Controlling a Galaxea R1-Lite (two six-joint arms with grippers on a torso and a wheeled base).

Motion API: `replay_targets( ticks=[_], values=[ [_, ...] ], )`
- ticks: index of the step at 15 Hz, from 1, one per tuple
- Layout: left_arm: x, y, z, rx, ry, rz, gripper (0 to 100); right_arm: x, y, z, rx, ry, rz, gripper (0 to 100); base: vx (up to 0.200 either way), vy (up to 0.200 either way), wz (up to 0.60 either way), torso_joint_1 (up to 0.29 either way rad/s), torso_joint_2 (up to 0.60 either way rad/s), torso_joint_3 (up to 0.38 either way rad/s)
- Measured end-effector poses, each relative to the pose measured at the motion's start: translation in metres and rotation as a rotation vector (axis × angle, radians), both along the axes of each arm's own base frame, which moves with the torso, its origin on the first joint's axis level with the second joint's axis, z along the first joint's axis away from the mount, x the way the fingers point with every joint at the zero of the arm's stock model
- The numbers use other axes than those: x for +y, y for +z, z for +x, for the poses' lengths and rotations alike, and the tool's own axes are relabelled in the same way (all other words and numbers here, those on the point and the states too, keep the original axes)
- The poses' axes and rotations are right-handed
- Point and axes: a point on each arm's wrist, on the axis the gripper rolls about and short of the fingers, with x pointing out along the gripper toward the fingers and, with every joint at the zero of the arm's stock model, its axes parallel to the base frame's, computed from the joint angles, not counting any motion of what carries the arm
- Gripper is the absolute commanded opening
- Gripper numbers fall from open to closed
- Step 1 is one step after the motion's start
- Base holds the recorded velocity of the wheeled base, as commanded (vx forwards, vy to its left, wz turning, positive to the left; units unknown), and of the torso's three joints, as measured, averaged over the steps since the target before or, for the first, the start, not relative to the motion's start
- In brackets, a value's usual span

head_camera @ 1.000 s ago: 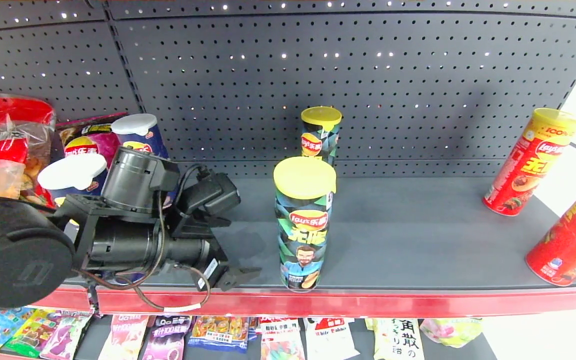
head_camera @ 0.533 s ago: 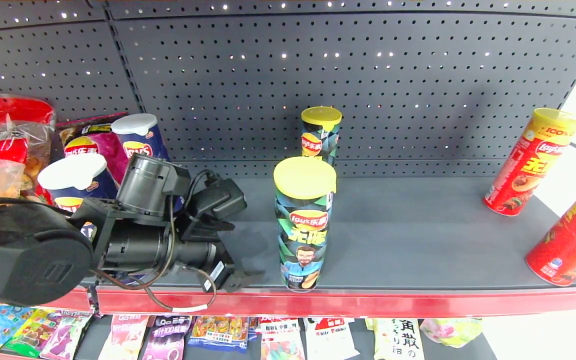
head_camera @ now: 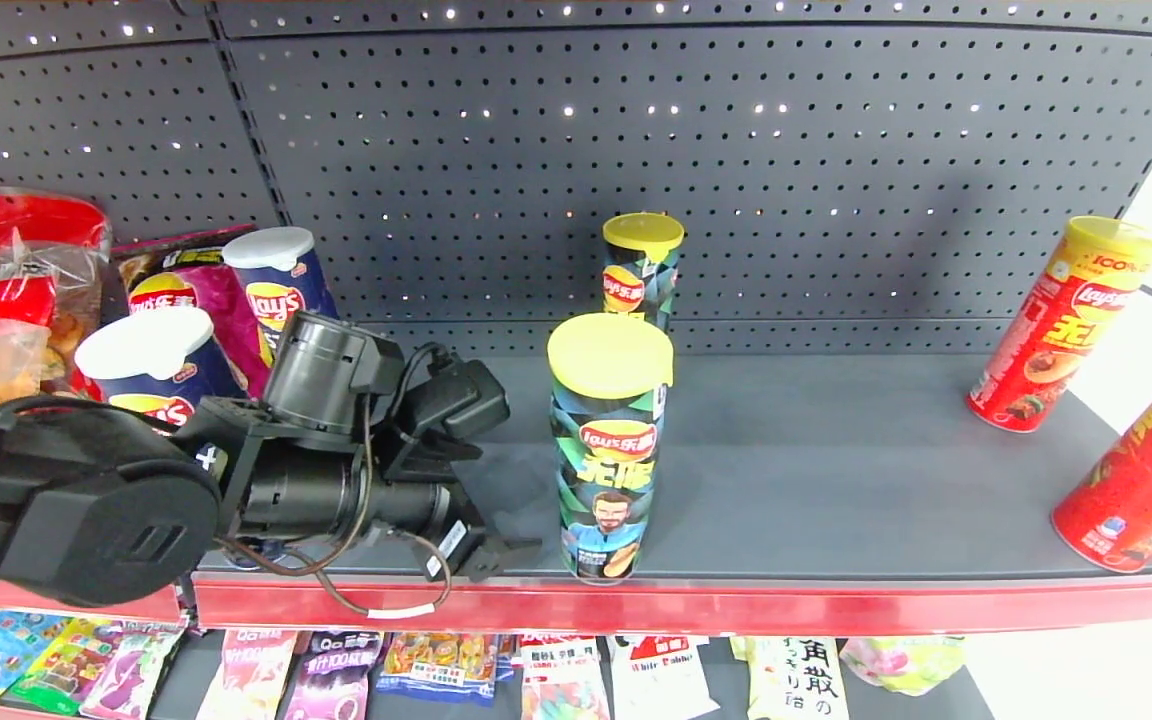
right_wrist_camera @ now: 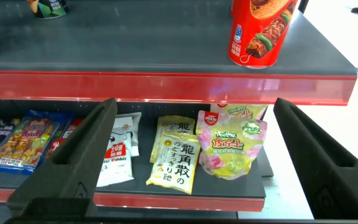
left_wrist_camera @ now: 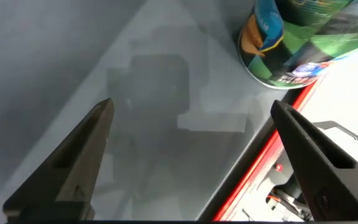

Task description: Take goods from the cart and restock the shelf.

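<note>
Left gripper (left_wrist_camera: pixel 191 113) edged closer to green can (head_camera: pixel 608 450) (jaws apart, empty); can just beside.

Matt grey metal shelf (head_camera: pixel 836 470) holding a glossy printed can (head_camera: pixel 608 470).
The back panel (head_camera: pixel 636 130) is matt perforated metal; the front lip (head_camera: pixel 736 605) is glossy red. The can's lid (head_camera: pixel 609 353) is smooth yellow plastic. The left claw (left_wrist_camera: pixel 192 106) looks like matt black plastic.

Dark grey pegboard back panel (head_camera: pixel 736 180), pinpricks of light through its holes, bright white floor (head_camera: pixel 1086 680) below
</note>
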Motion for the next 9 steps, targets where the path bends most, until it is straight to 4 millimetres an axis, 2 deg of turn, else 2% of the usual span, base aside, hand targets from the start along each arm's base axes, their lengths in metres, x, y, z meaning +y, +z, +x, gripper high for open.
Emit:
replay_targets(
  ticks=[9],
  values=[
    [-0.0077, 0.0001, 0.0053, -0.006, -0.013, -0.003, 100, 0.0000, 0.0000, 0.0000, 0.000, 0.000, 0.000, 100, 0.000, 0.000, 0.00, 0.000, 0.00, 0.000]
  ],
)
